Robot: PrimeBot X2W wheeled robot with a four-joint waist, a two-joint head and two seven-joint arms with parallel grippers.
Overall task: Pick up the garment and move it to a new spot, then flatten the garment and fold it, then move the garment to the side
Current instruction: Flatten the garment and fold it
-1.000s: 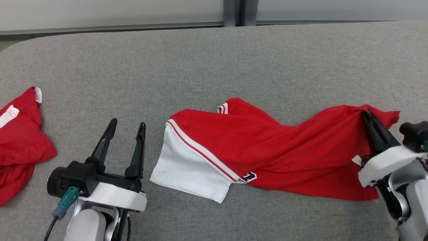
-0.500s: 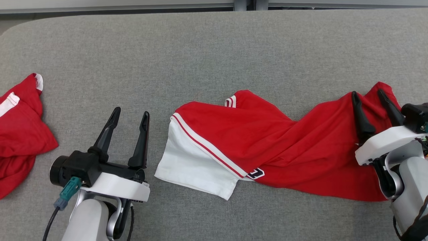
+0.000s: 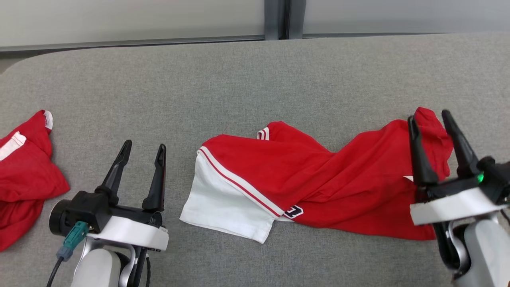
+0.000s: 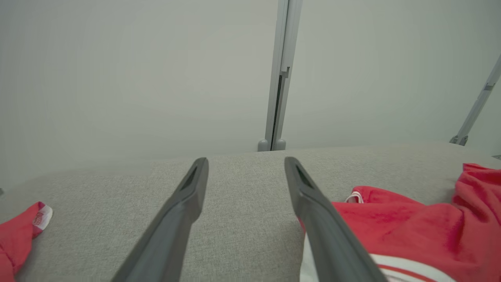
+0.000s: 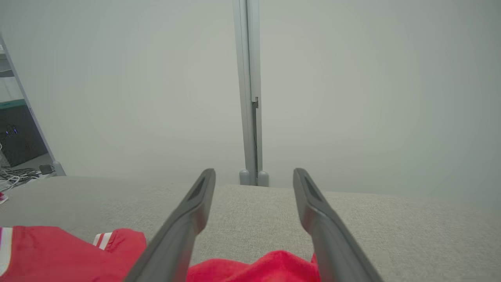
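flattening looks like the step in hand, as i judge it: the red jersey [image 3: 318, 187] lies on the grey surface [image 3: 239, 79] as a long twisted band, not spread out. the left gripper [image 3: 144, 144] hovers open and empty over bare surface, just beside the jersey's white panel [image 3: 223, 207]. from there the cloth runs rightward, its middle wrung into diagonal folds, with a small number patch [image 3: 295, 211] by the lower hem (too small to read). over the bunched right end, the right gripper [image 3: 428, 115] stands with fingers wide apart, gripping nothing.

the next move probably calls for each gripper to come down at its own end, pinch one layer at an edge, and draw outward to undo the twist. catching several layers at once would likely lock the twist in.

at the far left a second red garment [image 3: 24, 175] sits in a heap, well apart from the jersey. behind the surface a grey post [image 3: 277, 20] divides pale wall panels. the way from either gripper to the cloth looks open.
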